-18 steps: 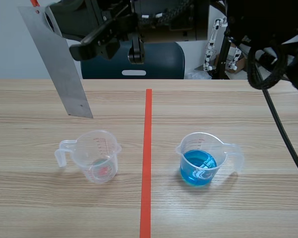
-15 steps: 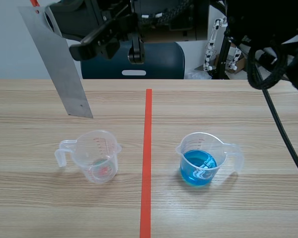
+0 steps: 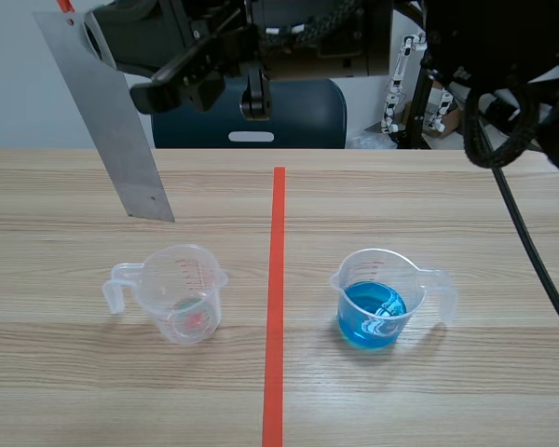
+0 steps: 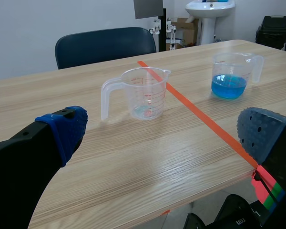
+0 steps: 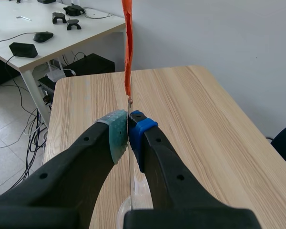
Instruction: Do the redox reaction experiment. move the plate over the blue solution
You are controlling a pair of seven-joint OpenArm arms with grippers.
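A long grey metal plate (image 3: 104, 121) hangs tilted above the table's far left, its lower end above and behind the empty clear measuring cup (image 3: 179, 293). My right arm stands across the top of the scene view. In its wrist view the right gripper (image 5: 128, 131) is shut on the plate's thin edge (image 5: 130, 183), with an orange strip (image 5: 128, 47) above the fingers. The cup of blue solution (image 3: 377, 300) stands right of the red tape line, apart from the plate. My left gripper (image 4: 162, 133) is open off the table's front edge, facing the empty cup (image 4: 145, 93) and the blue cup (image 4: 231, 76).
A dark blue chair (image 3: 261, 116) stands behind the table's far edge. Black cables (image 3: 522, 214) hang down along the right side. A white desk with small devices (image 5: 43, 33) lies beyond the table's end in the right wrist view.
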